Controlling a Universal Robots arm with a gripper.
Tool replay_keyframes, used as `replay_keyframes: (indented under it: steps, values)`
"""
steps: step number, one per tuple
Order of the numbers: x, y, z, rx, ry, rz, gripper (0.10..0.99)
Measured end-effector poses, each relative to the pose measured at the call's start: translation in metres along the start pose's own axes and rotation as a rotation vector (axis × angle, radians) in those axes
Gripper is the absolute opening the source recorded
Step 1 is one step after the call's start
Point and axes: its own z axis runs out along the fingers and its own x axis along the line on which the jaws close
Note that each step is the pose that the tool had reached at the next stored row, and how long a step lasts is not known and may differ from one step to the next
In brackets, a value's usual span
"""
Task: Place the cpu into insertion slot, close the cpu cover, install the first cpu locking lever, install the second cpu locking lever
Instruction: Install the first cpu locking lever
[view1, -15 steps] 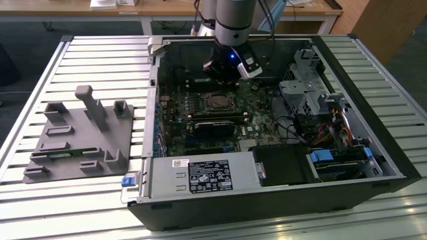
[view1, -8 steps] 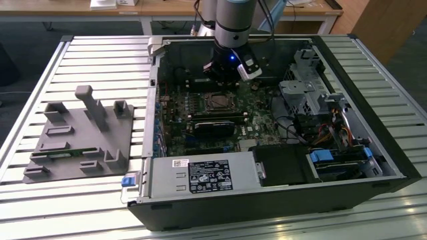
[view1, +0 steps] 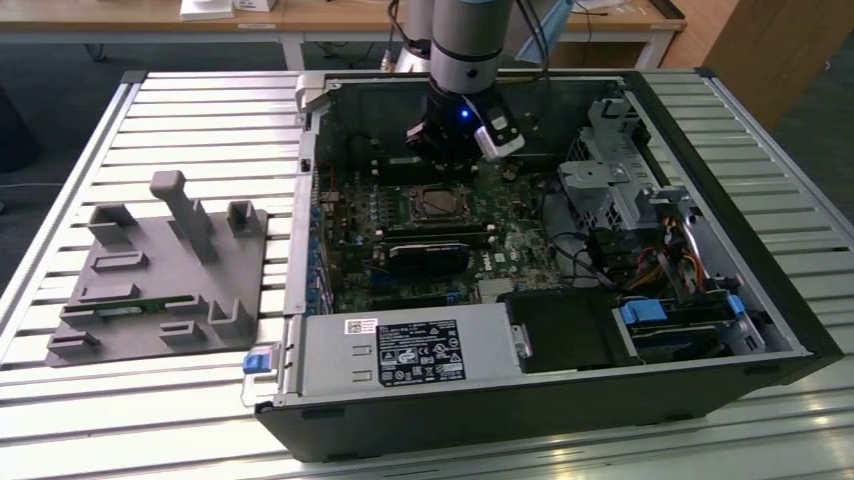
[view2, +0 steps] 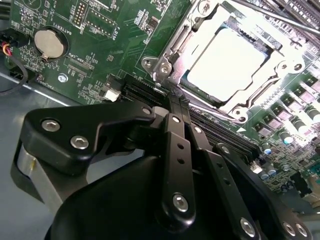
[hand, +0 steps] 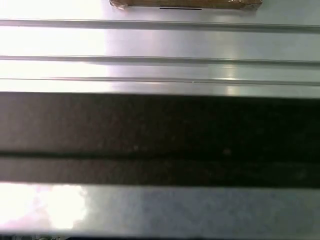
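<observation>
The cpu is a pale square chip lying flat in the insertion slot on the green motherboard. The silvery cpu cover lies down around the chip, its cut-out middle showing the chip's top. Thin metal lever rods run past one side of the socket; I cannot tell whether they are latched. My gripper hovers just off a corner of the socket, its black fingers together with nothing between them. In the exterior view the gripper hangs inside the case just behind the socket.
The open black computer case lies on a slatted metal table. A black card and a power supply sit in front of the socket, drive cages on the exterior view's right. A grey fixture stands outside on that view's left.
</observation>
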Motion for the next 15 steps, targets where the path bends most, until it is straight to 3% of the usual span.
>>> replay_keyframes:
  steps: [8, 12, 15]
  values:
    - [0.0, -0.0001, 0.0027, 0.026, 0.0002, 0.0, 0.106]
    - [0.0, -0.0002, 0.0043, 0.036, 0.0002, 0.0, 0.106]
    - [0.0, -0.0002, 0.0037, 0.037, 0.0002, 0.0, 0.106]
